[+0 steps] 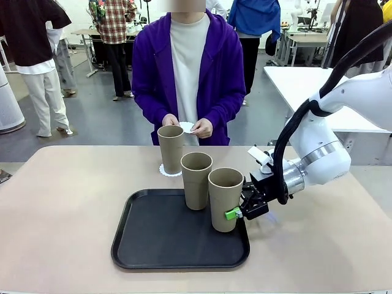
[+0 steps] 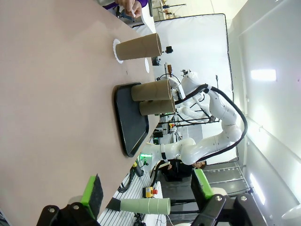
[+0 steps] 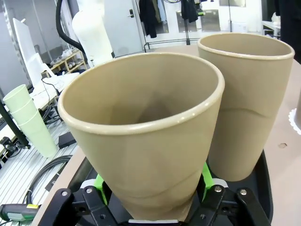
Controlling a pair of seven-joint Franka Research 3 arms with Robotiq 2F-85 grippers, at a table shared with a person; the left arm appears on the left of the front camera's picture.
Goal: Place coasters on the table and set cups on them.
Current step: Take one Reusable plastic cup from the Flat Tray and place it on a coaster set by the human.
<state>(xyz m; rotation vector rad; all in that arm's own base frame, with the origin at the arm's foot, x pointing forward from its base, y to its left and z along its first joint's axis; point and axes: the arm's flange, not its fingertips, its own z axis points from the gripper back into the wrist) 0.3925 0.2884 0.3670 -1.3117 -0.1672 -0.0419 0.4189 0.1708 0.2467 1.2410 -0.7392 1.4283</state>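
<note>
The right gripper [image 1: 235, 214] is clamped on the near cup [image 1: 225, 199], low on its wall, and the cup hides the gripper's far finger in the front view. The right wrist view shows both green pads [image 3: 99, 182] pressed against the cup's sides, with its base cut off at the bottom edge. This cup and a second cup [image 1: 196, 179] stand on the tray [image 1: 147, 245]. The third cup [image 1: 171, 149] covers most of a coaster [image 1: 165, 172] on the table [image 1: 61, 202]. The person's hand [image 1: 203, 128] partly hides a held coaster [image 1: 185, 126]. In its own wrist view the left gripper [image 2: 146, 181] is spread wide and empty.
</note>
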